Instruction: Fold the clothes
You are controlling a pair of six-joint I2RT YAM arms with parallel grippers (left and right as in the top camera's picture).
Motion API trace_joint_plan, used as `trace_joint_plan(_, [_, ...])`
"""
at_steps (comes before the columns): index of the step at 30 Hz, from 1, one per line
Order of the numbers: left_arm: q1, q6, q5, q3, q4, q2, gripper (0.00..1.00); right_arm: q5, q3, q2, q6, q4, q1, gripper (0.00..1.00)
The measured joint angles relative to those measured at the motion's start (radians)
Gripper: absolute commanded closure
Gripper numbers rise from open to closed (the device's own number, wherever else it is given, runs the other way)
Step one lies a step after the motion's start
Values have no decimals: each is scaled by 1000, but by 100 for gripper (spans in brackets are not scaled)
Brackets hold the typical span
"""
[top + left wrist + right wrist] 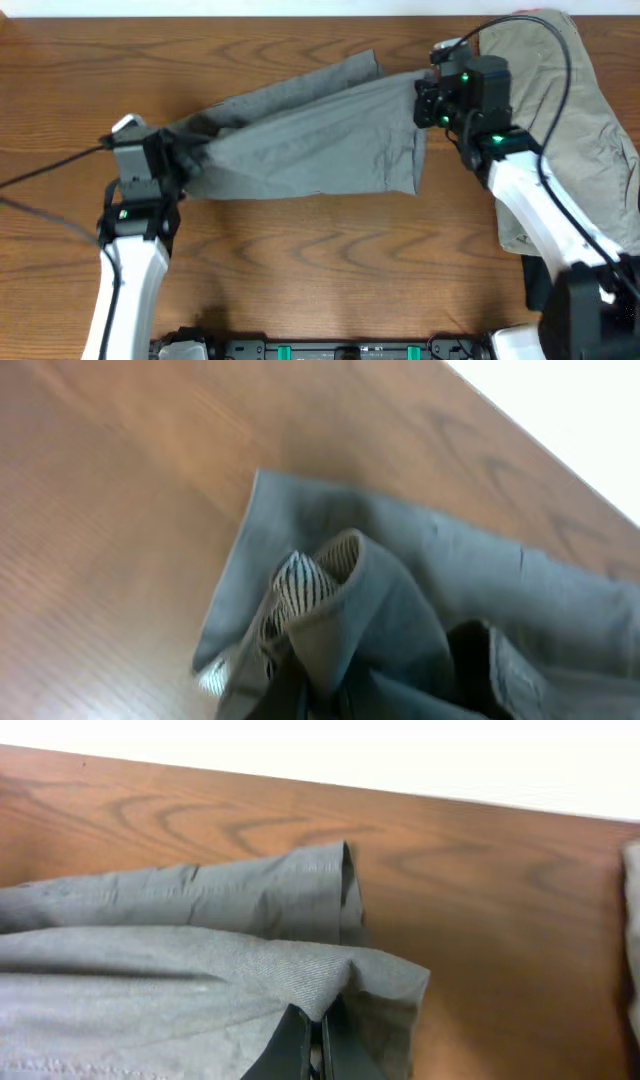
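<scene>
The mid-grey shorts (310,140) hang stretched in a band across the middle of the table, between my two grippers. At the left end the cloth is bunched where my left gripper (176,152) is shut on it. The left wrist view shows that bunch (400,630) with striped pocket lining (300,585) turned out; the dark fingertips show at the bottom, pinching the fabric. My right gripper (424,100) is shut on the right hem, and its dark fingers (300,1045) pinch a raised fold of grey cloth (200,980). The khaki-beige pair (570,110) lies at the back right.
The wooden table (300,270) runs to a white back edge. My right arm (540,210) crosses over the khaki pair, whose edge (634,920) shows at the right of the right wrist view. Cables trail off to the left (50,165).
</scene>
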Motion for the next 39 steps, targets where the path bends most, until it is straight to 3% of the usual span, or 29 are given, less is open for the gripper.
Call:
trace_joint_plan(6, [0,13,-21,-2,212,138,94,18,0,121,-5,142,20,99])
trace_joint_plan(13, [0,17,-25,-3,388,163,94,40,0,151,-5,245,23,99])
trace_joint_plan(21, [-2,17,-29,-3,446,163,94,51,0,151,-25,283,23,99])
trace_joint_plan(30, [-47,44,-32,-4,222,6,94,30,0,108,-31,103,23,99])
trace_joint_plan(39, [-48,51,-33,-5,-101,-275,94,21,5,-214,-51,-204,23,99])
